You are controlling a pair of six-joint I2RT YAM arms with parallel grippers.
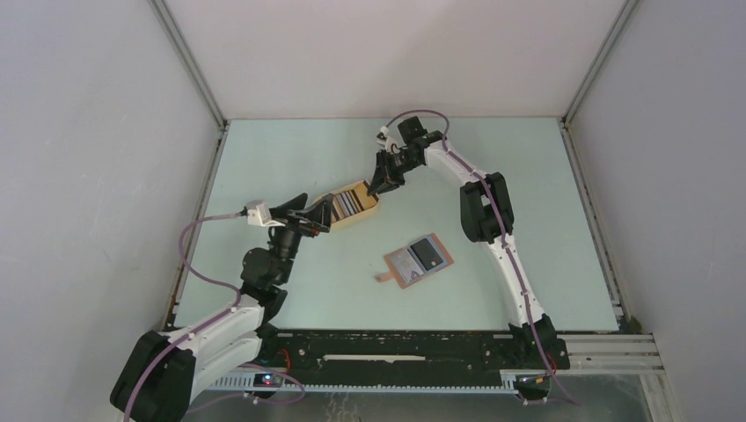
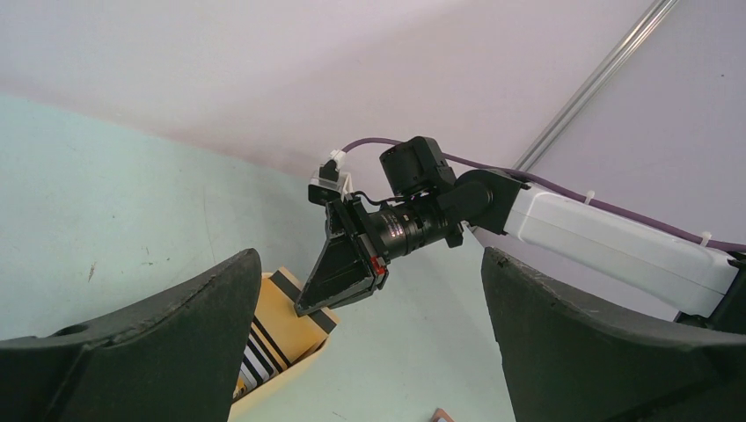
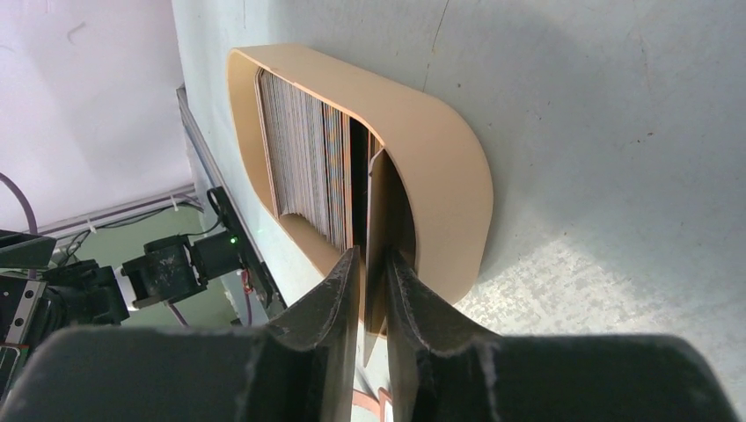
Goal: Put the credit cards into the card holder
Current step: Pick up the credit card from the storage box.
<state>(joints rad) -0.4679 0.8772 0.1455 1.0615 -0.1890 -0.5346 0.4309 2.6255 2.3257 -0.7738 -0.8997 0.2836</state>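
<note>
Several credit cards [image 1: 346,204] stand on edge in an oval tan tray [image 1: 362,216]. At the tray's far end my right gripper [image 1: 380,186] is closing on one yellow card with a black stripe [image 2: 286,330], whose edge shows between the fingers [image 3: 380,202]. That card is still partly inside the tray [image 3: 440,176], next to the stack [image 3: 303,167]. My left gripper [image 1: 321,215] is wide open at the tray's near-left end, with nothing between its fingers [image 2: 202,299]. The reddish-brown card holder [image 1: 419,260] lies open on the table to the right, with cards showing in it.
Grey walls with metal corner posts enclose the pale green table [image 1: 528,176] on three sides. The right arm [image 1: 484,207] arches over the table's right half, above and behind the card holder. A black rail [image 1: 396,347] runs along the near edge.
</note>
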